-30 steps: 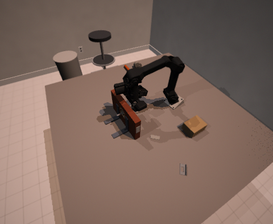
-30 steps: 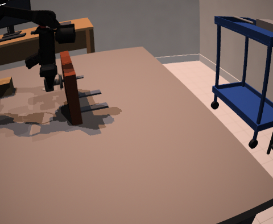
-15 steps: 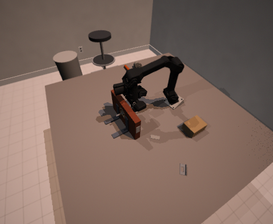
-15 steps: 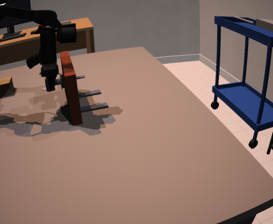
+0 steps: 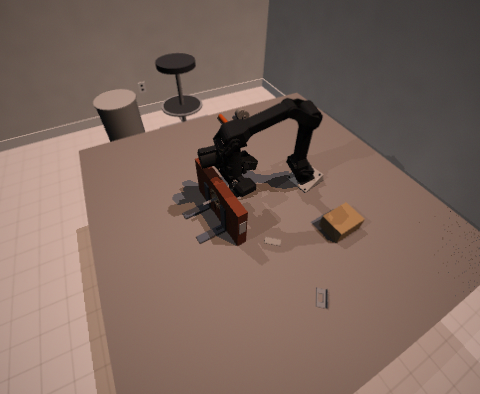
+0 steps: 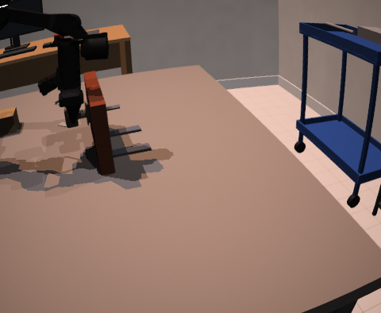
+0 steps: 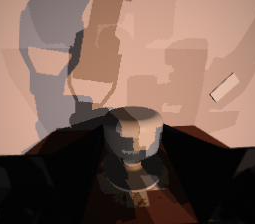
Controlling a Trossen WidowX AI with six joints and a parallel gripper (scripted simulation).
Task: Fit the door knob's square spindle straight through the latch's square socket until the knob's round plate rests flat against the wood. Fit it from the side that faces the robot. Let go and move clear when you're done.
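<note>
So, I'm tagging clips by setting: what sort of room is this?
Probably a workshop or lab-like workroom: a large brown table bearing the black robot arm, a blue wheeled cart beside it, and a wooden desk with a monitor behind.
</note>
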